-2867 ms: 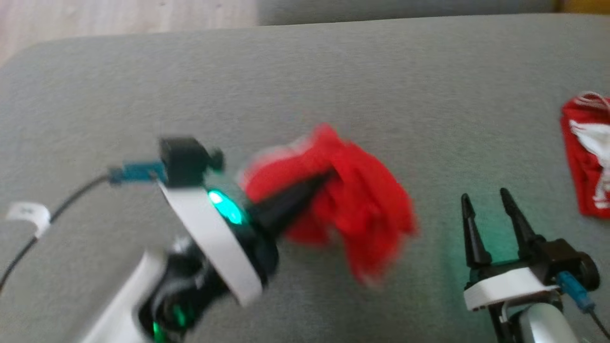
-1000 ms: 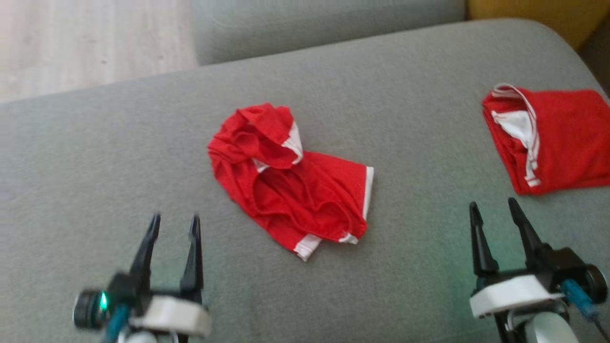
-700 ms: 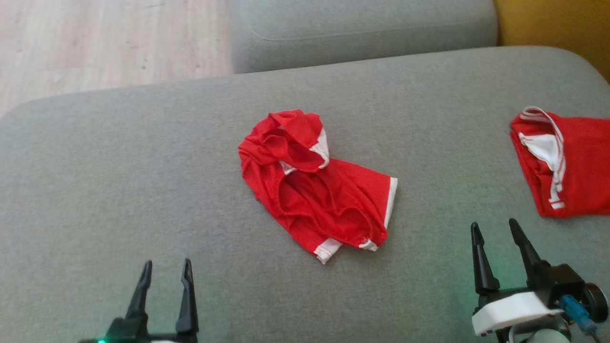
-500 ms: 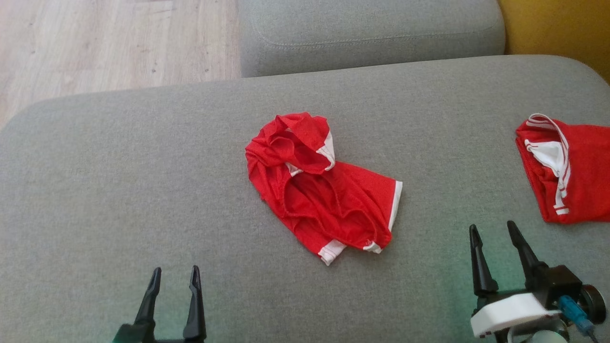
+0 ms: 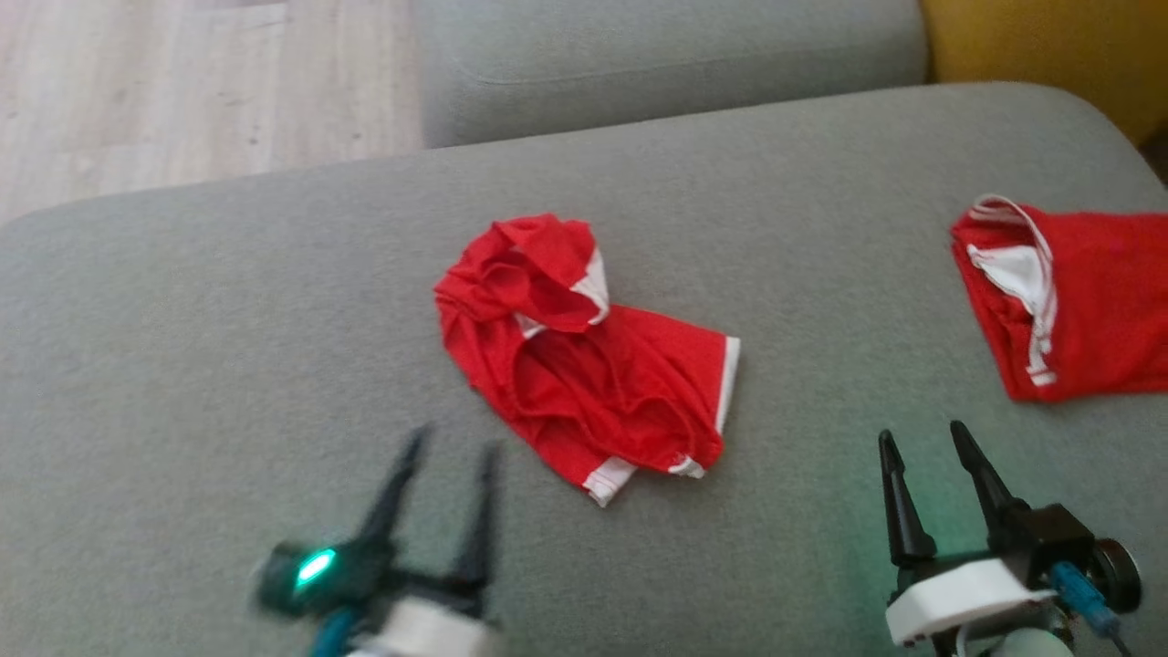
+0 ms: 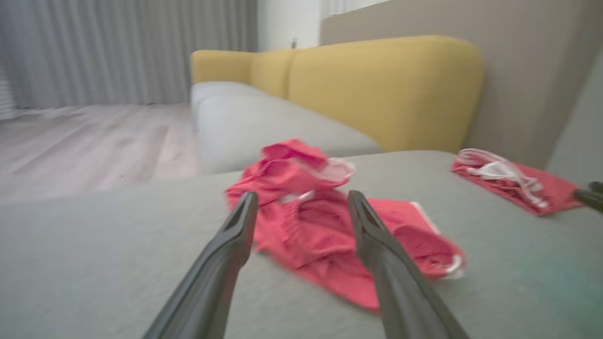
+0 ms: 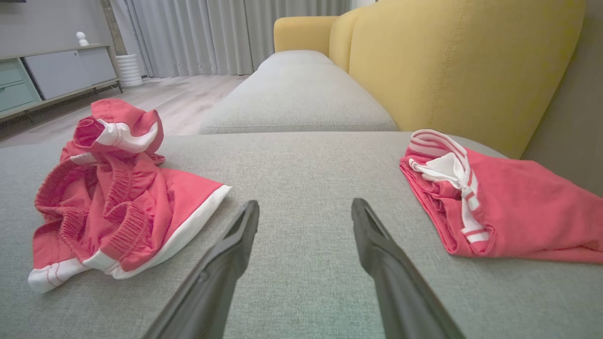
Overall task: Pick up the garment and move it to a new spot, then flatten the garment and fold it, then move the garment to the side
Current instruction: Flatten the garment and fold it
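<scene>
A crumpled red garment (image 5: pixel 584 365) with white trim lies in a heap at the middle of the grey cushion (image 5: pixel 228 301). It also shows in the left wrist view as the garment (image 6: pixel 320 226) and in the right wrist view as the garment (image 7: pixel 113 197). My left gripper (image 5: pixel 452 447) stands open just short of its near left edge, fingers pointing at it, nothing between them. Near the front right my right gripper (image 5: pixel 922 438) is open and empty, well apart from the heap.
A second red garment (image 5: pixel 1077 301) with white stripes lies folded at the cushion's right edge. Another grey cushion (image 5: pixel 666 55) sits beyond, with a yellow backrest (image 5: pixel 1040 46) at the far right and wooden floor (image 5: pixel 182 82) at the far left.
My left gripper has moved forward and to the right, closer to the crumpled garment. The right gripper has kept its place. The camera has shifted a little.
</scene>
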Available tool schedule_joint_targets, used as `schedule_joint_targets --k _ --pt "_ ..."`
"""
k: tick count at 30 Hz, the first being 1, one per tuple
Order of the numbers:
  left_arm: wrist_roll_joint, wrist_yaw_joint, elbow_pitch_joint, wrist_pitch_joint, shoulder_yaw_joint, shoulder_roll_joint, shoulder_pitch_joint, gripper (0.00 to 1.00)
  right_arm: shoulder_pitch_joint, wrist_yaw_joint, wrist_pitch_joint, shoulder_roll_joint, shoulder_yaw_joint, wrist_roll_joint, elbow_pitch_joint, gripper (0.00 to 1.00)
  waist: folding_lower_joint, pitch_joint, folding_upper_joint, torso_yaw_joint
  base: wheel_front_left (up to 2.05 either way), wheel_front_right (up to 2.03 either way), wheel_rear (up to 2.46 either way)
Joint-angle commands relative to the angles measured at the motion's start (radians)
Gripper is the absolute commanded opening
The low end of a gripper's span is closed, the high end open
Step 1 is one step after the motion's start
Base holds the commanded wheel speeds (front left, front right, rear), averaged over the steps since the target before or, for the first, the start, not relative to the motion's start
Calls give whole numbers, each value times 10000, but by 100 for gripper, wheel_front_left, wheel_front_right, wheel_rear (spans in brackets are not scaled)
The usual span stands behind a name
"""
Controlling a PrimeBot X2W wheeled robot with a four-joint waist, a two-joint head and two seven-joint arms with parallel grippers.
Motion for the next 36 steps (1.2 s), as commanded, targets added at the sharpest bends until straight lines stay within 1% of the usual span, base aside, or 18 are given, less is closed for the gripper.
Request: schedule_joint_targets --k 1,3,5,8,10,12,16,20,23,25,26,27,28,29,30,32,36 --pt "165 -239 -118 -97 -203 -213 -895 100 -478 69 -109 -53 327 -65 -293 100 0 155 0 -257 0 0 0" --pt "293 -529 297 -43 -909 -332 -1480 100 -627 69 -109 -53 409 13 -341 100 0 306 0 -495 0 0 0" --pt "399 -739 836 232 -1609 -402 -2049 100 -781 69 -109 -53 527 97 -377 100 0 486 0 -768 0 0 0" --pt "404 -906 1734 660 -2464 -453 -2714 100 -955 69 -109 -53 683 256 -388 100 0 695 0 -1181 0 0 0" --pt "340 -945 2328 876 -2827 -465 -3008 100 -1041 69 -109 -53 785 366 -372 100 0 791 0 -1479 0 0 0" --pt "204 -897 2810 986 -3035 -470 -3230 100 -1099 69 -109 -53 817 471 -368 100 0 892 0 -1738 0 0 0" --pt "-12 -493 3559 1073 -3234 -473 -3645 100 -1162 69 -109 -53 837 614 -376 100 0 1065 0 -2106 0 0 0" --pt "-234 -156 4047 976 -3389 -474 -3980 100 -1201 69 -109 -53 860 687 -375 100 0 1192 0 -2320 0 0 0" --pt "-324 -5 4452 1021 -3510 -475 -4191 100 -1224 69 -109 -53 896 732 -364 100 0 1242 0 -2420 0 0 0" --pt "-440 13 4708 1129 -3573 -475 -4293 59 -1248 69 -109 -53 886 757 -356 100 0 1261 0 -2479 0 0 0" --pt "-497 24 4804 1171 -3607 -475 -4342 43 -1259 69 -109 -53 875 768 -355 100 0 1265 0 -2498 0 0 0" --pt "-497 24 4804 1171 -3607 -475 -4342 43 -1259 69 -109 -53 875 768 -355 100 0 1265 0 -2498 0 0 0" --pt "-528 -10 4910 1255 -3682 -475 -4386 24 -1269 69 -109 -53 871 777 -353 100 0 1264 0 -2517 0 0 0" --pt "-615 -60 4992 1346 -3730 -475 -4407 16 -1273 69 -109 -53 869 783 -351 100 0 1256 0 -2532 0 0 0" --pt "-727 -106 5034 1439 -3766 -475 -4424 0 -1272 69 -109 -53 858 790 -352 100 0 1246 0 -2545 0 0 0" --pt "-1039 -191 4911 1513 -3774 -476 -4500 0 -1263 69 -109 -53 833 808 -358 100 0 1219 0 -2567 0 0 0" --pt "-2186 -307 4052 1813 -3456 -476 -4955 0 -1280 69 -109 -53 840 862 -363 100 0 1194 0 -2581 0 0 0"
